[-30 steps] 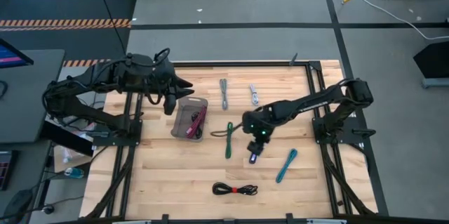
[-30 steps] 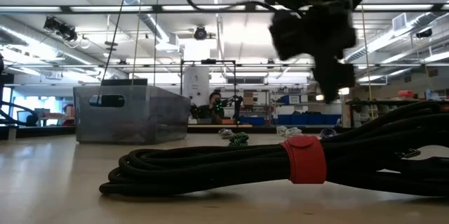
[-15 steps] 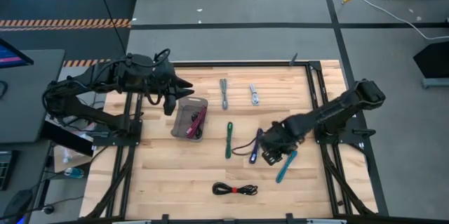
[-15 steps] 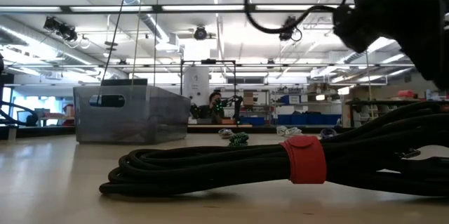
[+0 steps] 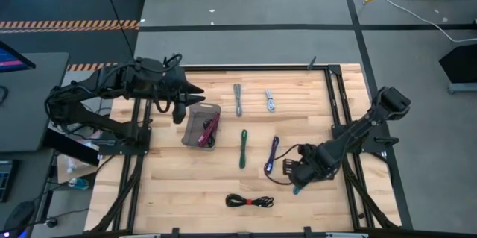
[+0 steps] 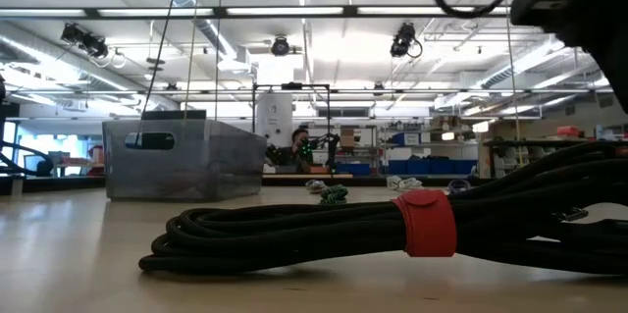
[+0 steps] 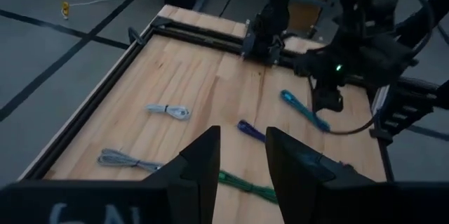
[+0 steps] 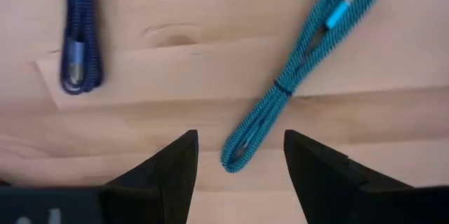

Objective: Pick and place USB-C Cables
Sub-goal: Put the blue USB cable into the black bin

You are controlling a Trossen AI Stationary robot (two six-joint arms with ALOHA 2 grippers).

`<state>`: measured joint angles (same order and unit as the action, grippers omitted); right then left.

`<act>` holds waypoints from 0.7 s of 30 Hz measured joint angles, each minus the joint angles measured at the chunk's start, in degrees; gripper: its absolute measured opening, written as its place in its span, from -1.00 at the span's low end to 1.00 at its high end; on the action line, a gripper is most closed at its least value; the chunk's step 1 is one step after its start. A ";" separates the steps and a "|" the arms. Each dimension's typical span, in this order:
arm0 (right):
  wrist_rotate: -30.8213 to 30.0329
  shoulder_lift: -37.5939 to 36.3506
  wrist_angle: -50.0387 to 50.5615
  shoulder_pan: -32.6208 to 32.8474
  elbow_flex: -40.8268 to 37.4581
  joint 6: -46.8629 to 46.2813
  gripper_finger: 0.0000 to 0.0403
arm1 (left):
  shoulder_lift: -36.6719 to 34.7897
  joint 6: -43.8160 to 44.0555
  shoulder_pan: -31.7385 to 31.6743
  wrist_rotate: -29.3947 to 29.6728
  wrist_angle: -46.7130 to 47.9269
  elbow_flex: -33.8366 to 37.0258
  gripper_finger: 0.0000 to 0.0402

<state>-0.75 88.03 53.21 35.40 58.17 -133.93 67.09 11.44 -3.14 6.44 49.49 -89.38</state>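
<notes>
Several USB-C cables lie flat on the wooden table: grey [image 5: 238,98], silver [image 5: 270,101], green [image 5: 243,148], purple [image 5: 273,154] and a black one with a red tie [image 5: 250,201]. A magenta cable [image 5: 209,128] lies in the grey tray [image 5: 192,127]. My right gripper [image 5: 298,172] points down, open, above the teal cable [image 8: 302,69]; in the right wrist view one end of that cable [image 8: 235,155] shows between the fingers, untouched. My left gripper [image 5: 179,111] hangs open beside the tray's far left corner with nothing between its fingers [image 7: 203,171].
In the low view the black cable [image 6: 392,225] fills the foreground and the tray [image 6: 182,161] stands behind it on the left. Dark frame rails [image 5: 335,104] run along the table's sides. Bare wood lies between the tray and the near edge.
My right gripper has swung from above the purple cable toward the table's right and near edges, to above the teal cable, rolling about its own axis as it went. Its fingers have stayed open. The cables have kept their places.
</notes>
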 joint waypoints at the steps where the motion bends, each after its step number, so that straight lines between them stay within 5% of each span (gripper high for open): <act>1: 0.11 0.55 -0.08 0.62 0.00 -1.15 0.08 | 0.00 -0.12 0.00 0.01 0.44 0.00 -0.40; 5: 3.80 3.18 -1.81 1.35 0.00 -1.55 0.08 | 0.00 -0.15 0.00 0.00 0.53 0.00 -0.40; 21: 3.25 14.83 -1.89 1.28 0.02 -0.96 0.06 | 0.00 -0.14 0.15 -0.02 0.69 0.00 -0.40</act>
<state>2.51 102.86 51.31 36.69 58.19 -134.89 67.09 11.30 -2.98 6.42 50.18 -89.38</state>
